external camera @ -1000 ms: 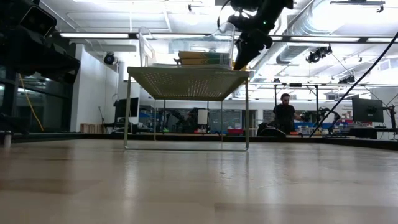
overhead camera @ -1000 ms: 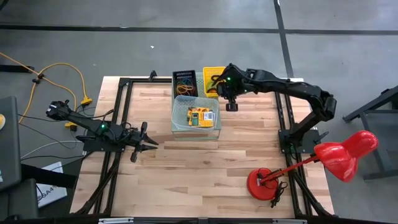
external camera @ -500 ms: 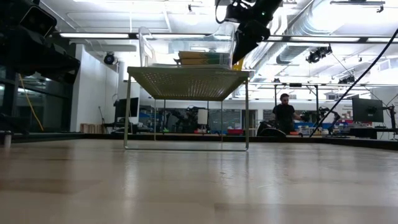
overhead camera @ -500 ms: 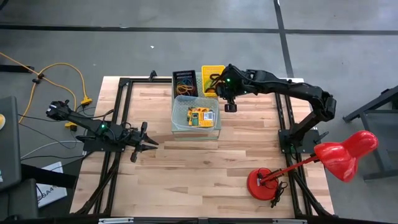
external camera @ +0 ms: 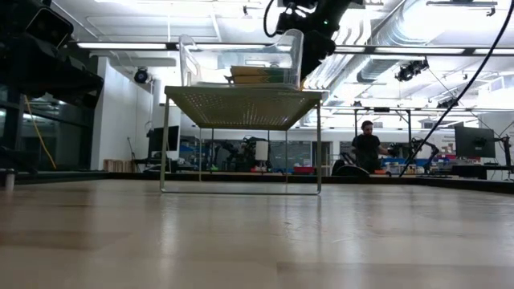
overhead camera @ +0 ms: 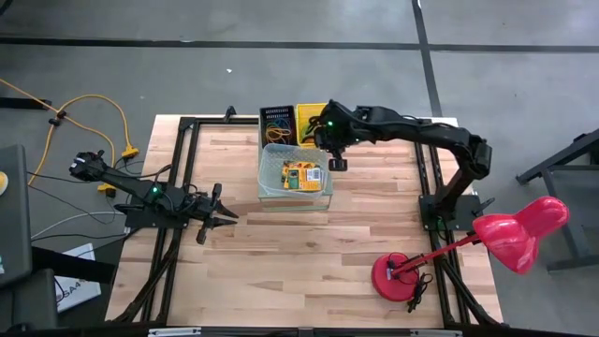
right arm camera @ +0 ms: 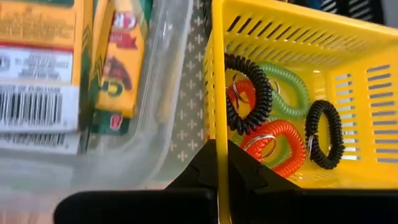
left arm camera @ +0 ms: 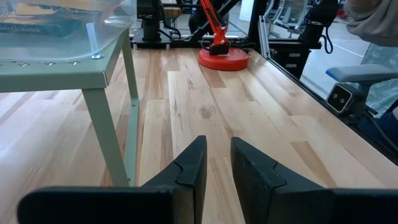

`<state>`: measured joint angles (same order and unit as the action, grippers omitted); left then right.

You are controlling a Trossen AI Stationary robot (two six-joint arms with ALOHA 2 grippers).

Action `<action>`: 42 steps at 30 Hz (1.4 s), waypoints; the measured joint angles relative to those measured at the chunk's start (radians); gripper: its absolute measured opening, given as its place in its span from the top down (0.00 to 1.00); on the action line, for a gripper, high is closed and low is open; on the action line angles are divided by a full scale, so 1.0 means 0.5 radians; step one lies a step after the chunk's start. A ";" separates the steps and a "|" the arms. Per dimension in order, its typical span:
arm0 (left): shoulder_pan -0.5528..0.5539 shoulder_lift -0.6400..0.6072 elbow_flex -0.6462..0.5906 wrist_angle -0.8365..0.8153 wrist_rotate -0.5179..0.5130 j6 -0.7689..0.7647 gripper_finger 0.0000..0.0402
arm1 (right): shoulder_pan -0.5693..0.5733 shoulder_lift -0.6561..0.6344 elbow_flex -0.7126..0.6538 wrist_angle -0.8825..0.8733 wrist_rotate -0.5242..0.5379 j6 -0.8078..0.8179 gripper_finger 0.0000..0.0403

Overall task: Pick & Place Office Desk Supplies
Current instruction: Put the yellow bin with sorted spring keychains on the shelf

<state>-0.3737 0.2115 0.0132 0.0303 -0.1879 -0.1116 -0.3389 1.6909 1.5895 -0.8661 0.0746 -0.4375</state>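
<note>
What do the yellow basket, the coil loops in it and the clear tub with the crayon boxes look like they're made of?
Yellow basket: moulded plastic by the look, glossy, with slotted walls. Coil loops: springy spiral plastic cord, shiny, on small metal-looking rings. Clear tub: see-through plastic, slightly cloudy. Crayon boxes: printed cardboard, probably, with a barcode label.

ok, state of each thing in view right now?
right gripper: shut on yellow basket's edge
left gripper: fingers slightly apart, empty, waiting at table's left
crayon boxes: lying flat in clear bin
coil bands: piled in yellow basket
pink lamp: upright on table
</note>
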 joint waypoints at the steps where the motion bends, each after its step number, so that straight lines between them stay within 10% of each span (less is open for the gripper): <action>1: 0.000 -0.001 0.000 0.000 0.000 0.000 0.83 | 0.003 0.019 0.031 -0.009 -0.003 0.007 0.99; 42: -0.001 0.000 0.000 0.000 0.000 0.000 0.83 | 0.018 0.074 0.114 -0.015 -0.096 0.051 0.99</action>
<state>-0.3740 0.2113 0.0132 0.0303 -0.1879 -0.1116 -0.3302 1.7279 1.6463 -0.8738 0.0268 -0.4118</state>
